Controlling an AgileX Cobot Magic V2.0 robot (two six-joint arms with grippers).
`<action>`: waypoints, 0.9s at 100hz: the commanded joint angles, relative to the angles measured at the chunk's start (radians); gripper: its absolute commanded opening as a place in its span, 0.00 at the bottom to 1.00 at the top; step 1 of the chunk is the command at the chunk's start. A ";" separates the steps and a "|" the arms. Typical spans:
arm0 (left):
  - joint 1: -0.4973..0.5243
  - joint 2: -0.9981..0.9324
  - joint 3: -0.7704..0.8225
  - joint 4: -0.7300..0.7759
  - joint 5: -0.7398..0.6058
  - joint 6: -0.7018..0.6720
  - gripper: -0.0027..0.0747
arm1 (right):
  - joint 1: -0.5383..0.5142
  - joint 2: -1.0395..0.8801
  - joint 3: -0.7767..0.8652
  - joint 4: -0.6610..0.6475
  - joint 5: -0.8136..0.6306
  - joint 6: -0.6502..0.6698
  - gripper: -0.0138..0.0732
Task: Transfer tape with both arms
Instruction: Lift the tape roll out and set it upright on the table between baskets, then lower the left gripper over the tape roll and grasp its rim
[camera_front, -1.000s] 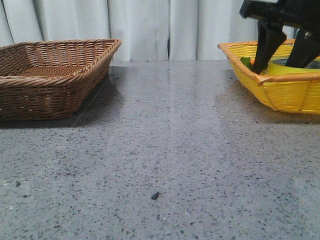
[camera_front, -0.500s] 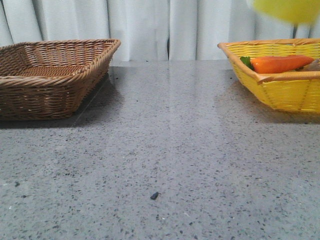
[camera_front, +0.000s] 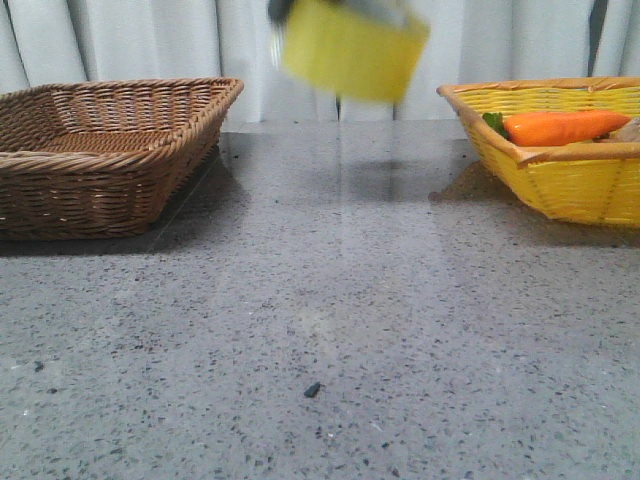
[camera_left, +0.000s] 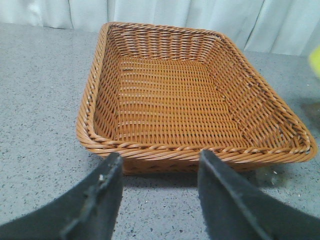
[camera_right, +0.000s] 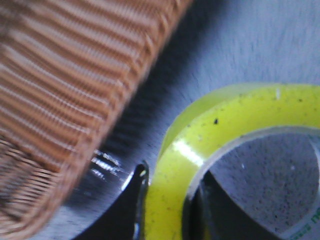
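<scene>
The yellow tape roll (camera_front: 350, 48) hangs blurred in the air at the top middle of the front view, above the table between the two baskets. In the right wrist view the tape (camera_right: 210, 135) fills the lower right and my right gripper (camera_right: 167, 200) is shut on its wall, one finger outside, one inside the core. Only a dark bit of that gripper shows above the tape in the front view. My left gripper (camera_left: 160, 175) is open and empty, low over the table just before the brown basket (camera_left: 190, 145).
The brown wicker basket (camera_front: 110, 150) stands at the left. A yellow basket (camera_front: 560, 190) at the right holds an orange carrot toy (camera_front: 560, 127). A small dark speck (camera_front: 312, 390) lies on the grey table near the front.
The right gripper lifted the tape out of the yellow basket and carried it left, from the top right to the top middle. The carrot toy is now uncovered.
</scene>
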 joint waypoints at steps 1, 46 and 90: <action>-0.009 0.012 -0.025 -0.003 -0.081 0.002 0.44 | -0.003 -0.017 -0.036 -0.009 -0.034 -0.002 0.18; -0.042 0.059 -0.184 -0.103 0.046 0.094 0.34 | -0.003 -0.189 -0.043 -0.009 0.088 -0.001 0.50; -0.312 0.554 -0.668 -0.208 0.182 0.222 0.31 | -0.003 -0.839 0.283 -0.073 -0.038 -0.054 0.09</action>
